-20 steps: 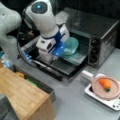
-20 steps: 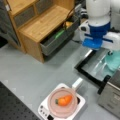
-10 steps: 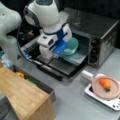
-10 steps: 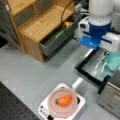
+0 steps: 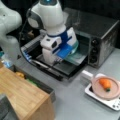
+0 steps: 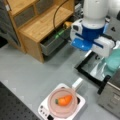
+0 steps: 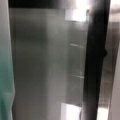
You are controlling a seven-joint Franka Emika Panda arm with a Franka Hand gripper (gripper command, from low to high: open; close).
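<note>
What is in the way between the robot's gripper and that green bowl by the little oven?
Nothing visible is. In both front views the gripper hangs over the open toaster oven door, with the green bowl right beside it on the tray. The carrot on its pink plate sits well away.

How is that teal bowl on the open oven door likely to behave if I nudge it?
The teal bowl looks like smooth, thin plastic, so probably light and stiff. It sits on the oven door, which looks glossy, so it may slide rather than tip. The gripper is visible beneath the arm's wrist, close beside the bowl, so even slight contact could shift it.
</note>
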